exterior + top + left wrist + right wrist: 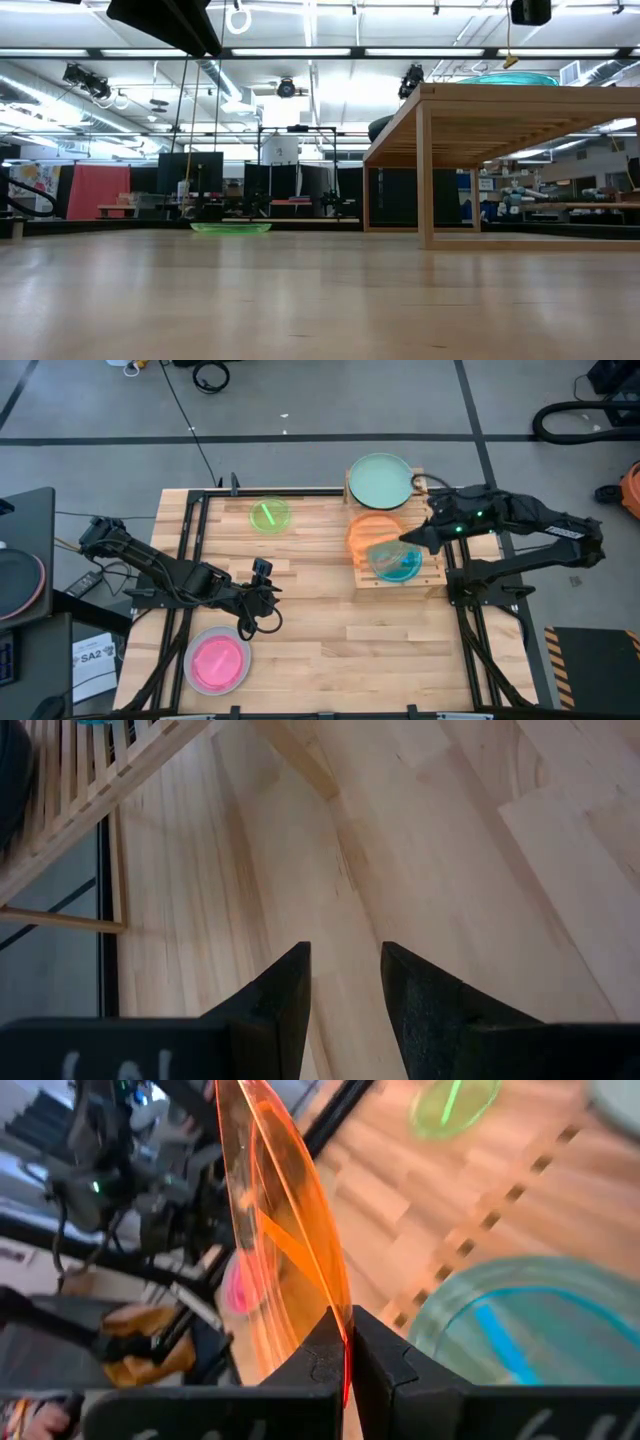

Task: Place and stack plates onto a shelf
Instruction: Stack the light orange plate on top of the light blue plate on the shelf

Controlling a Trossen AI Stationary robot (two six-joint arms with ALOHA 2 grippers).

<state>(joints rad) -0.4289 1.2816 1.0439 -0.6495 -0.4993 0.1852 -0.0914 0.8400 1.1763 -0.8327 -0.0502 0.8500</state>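
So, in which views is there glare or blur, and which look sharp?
Low view: bright ceiling lights glare behind the pale wooden slat shelf. Right wrist view: the translucent orange round plate in the right gripper is sharp, while the translucent cyan plate and the room are blurred. Left wrist view: the fingers and the tabletop look sharp.

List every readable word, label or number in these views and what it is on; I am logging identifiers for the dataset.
"SA2" reads on a white paper sheet lying on the floor beside the table's front left corner.
The smaller print on that sheet is too small to read.
White marks on the left gripper's body are cut off and unreadable.
No other text can be read.
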